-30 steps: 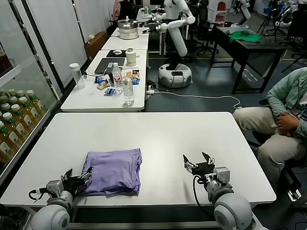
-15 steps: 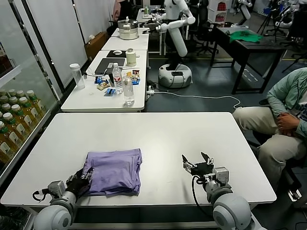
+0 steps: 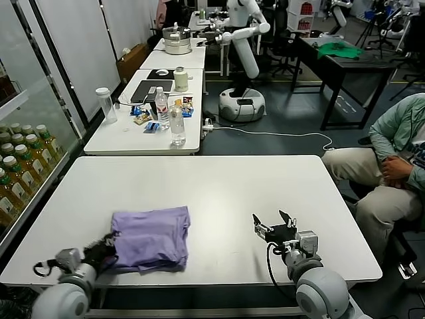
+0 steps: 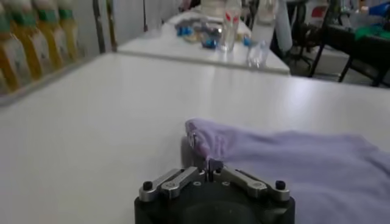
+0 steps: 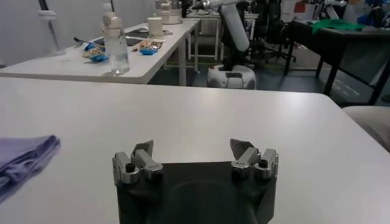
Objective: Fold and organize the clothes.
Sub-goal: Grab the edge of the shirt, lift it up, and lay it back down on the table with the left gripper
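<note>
shirt [image 3: 149,238] lies folded in a flat lavender packet on the white table [image 3: 219,193], toward the near edge on the robot's left side — one garment only on this table, head view. left gripper [image 3: 101,250] sits at about the middle of the packet's left edge, jaws pinched down on the fabric edge; right gripper [image 3: 275,229] is parked well apart on the right, jaws spread wide, holding nothing. two grippers, one at work. left wrist view: the left gripper's [image 4: 209,172] fingers meet on a bunched edge of the shirt [image 4: 292,158], cloth puckered just ahead of them, the rest trailing off flat across the table. right wrist view: the right gripper's [image 5: 192,152] fingers stand far apart over bare tabletop, a lavender corner of the shirt [image 5: 24,155] well off to one side. judgement — folding looks nearly done; step in hand reads as gripping the edge to shift or tidy the packet. the next move calls for a slow, low drag or lift, since thin soft fabric held by one edge could peel a layer open and undo the fold.
</note>
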`<state>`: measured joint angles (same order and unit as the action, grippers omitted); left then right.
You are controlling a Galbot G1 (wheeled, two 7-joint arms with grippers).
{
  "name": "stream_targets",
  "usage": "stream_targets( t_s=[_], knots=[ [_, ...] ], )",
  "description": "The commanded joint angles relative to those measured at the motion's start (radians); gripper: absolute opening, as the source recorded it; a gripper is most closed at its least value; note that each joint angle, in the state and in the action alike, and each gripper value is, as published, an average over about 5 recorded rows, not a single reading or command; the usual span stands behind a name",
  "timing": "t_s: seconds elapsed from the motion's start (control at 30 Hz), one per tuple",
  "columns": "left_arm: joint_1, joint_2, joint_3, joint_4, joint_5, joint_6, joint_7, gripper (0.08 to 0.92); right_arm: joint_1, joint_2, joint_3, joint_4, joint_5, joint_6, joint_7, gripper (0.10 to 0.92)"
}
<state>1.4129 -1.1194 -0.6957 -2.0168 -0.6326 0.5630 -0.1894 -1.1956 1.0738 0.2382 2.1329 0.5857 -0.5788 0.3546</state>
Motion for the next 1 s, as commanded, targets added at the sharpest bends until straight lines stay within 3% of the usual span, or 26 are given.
stream_targets(
  t_s=[0.03, 0.17, 0.3, 0.4, 0.5, 0.6, 0.7, 0.83, 1.0],
  knots=[
    [0.051, 0.138, -0.416, -0.109, 0.0, 0.018, 0.07, 0.105, -0.002, 0.002, 0.003, 0.0, 0.001, 0.0, -0.002, 0.823],
    [0.077, 0.2, -0.564, -0.02, 0.002, 0.019, 0.168, 0.105, -0.006, 0.007, 0.005, -0.001, -0.001, 0.0, -0.003, 0.823],
    [0.078, 0.213, -0.534, -0.023, -0.001, 0.019, 0.192, 0.105, -0.01, 0.01, 0.003, 0.0, -0.004, 0.0, -0.004, 0.823],
    [0.064, 0.153, -0.369, -0.145, -0.005, 0.019, 0.169, 0.105, -0.019, 0.013, 0.003, 0.005, -0.009, 0.0, -0.003, 0.823],
    [0.04, 0.047, -0.089, -0.288, 0.063, 0.02, 0.156, 0.105, -0.03, 0.008, 0.007, 0.009, -0.014, 0.0, -0.002, 0.823],
    [0.007, -0.073, 0.16, -0.356, 0.177, 0.019, 0.181, 0.105, -0.038, -0.001, 0.007, 0.012, -0.018, 0.0, -0.001, 0.823],
    [-0.031, -0.168, 0.311, -0.335, 0.235, 0.011, 0.205, 0.105, -0.043, -0.005, 0.006, 0.014, -0.021, 0.0, -0.001, 0.823],
    [-0.077, -0.243, 0.42, -0.213, 0.274, -0.055, 0.18, 0.117, -0.045, -0.005, 0.002, 0.008, -0.024, 0.0, -0.002, 0.823],
    [-0.115, -0.273, 0.425, -0.173, 0.274, -0.127, 0.127, 0.238, -0.035, -0.007, -0.005, 0.004, -0.024, 0.0, -0.003, 0.823]
  ],
)
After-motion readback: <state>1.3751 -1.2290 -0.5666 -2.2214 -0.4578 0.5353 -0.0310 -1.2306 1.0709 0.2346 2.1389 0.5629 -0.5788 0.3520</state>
